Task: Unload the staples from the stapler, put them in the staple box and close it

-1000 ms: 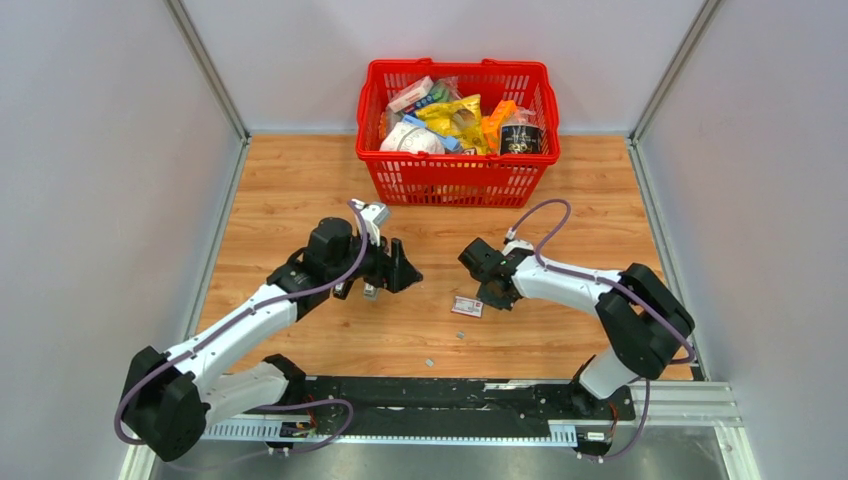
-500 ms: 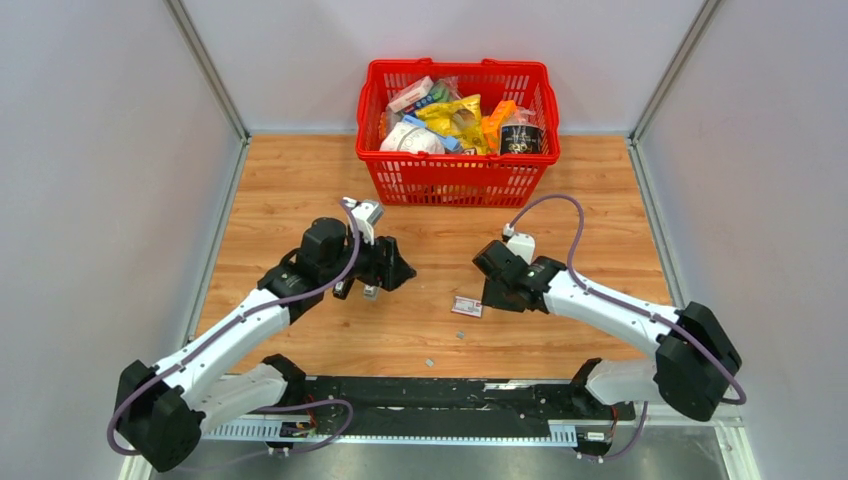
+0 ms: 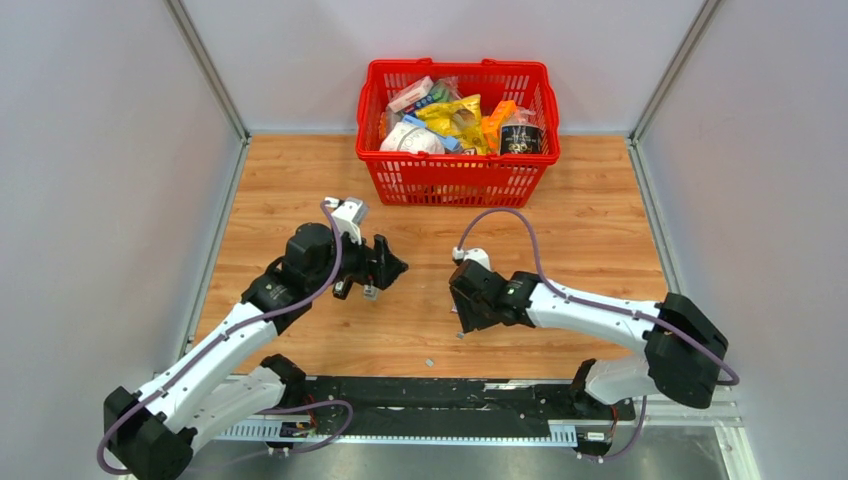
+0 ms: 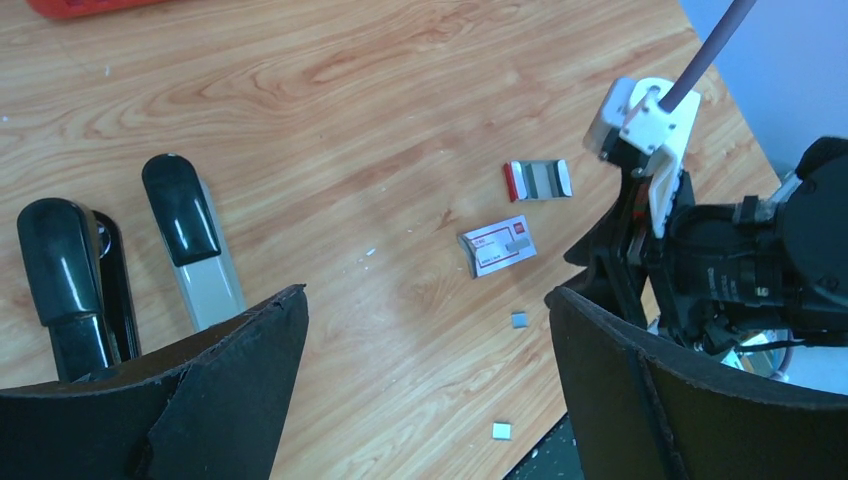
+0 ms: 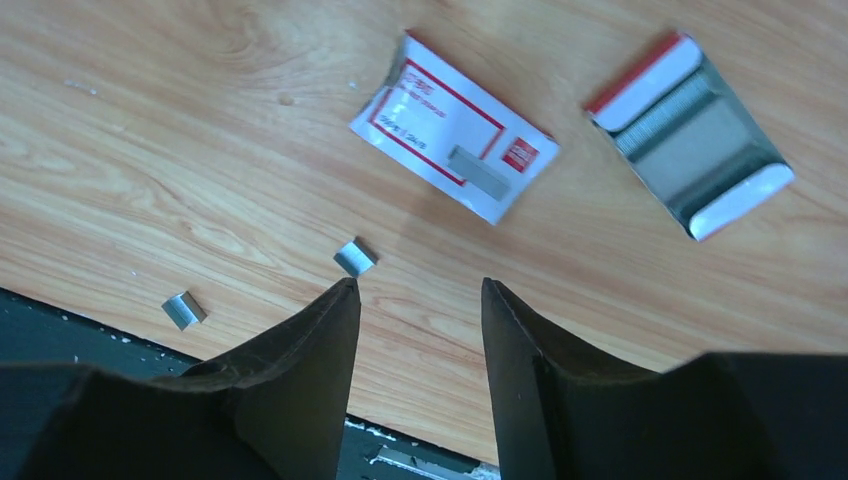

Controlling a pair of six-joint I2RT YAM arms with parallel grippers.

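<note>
Watching the overhead feed, I saw the right arm swing across in the last second. The right gripper [image 3: 466,312] left its spot further forward and to the right and came in over the small white-and-red box [image 5: 440,130], which the overhead view no longer showed. Its fingers [image 5: 300,370], pressed together a second before, were parted by a moderate gap with nothing between them.

Through the right wrist camera the staples [image 5: 478,172] were plain enough. One short strip lay across the box just ahead of the fingertips. A loose bit [image 5: 354,258] sat beside the left finger and another [image 5: 183,309] lay nearer the table edge. More strips were packed in an open tray [image 5: 743,197] off to the right.

The left gripper [image 4: 425,300] had eased back a little. Its fingers were spread wide and held nothing. The stapler [image 4: 72,290] and a second, grey-bodied stapler [image 4: 193,245] lay side by side on the table [image 4: 330,90], ahead of it on its left and untouched.

I judged that the right side had either just let a piece go or was lining up on the loose strip. Several staples were already out on the wood. Whether any remained in the stapler, I could not tell.
</note>
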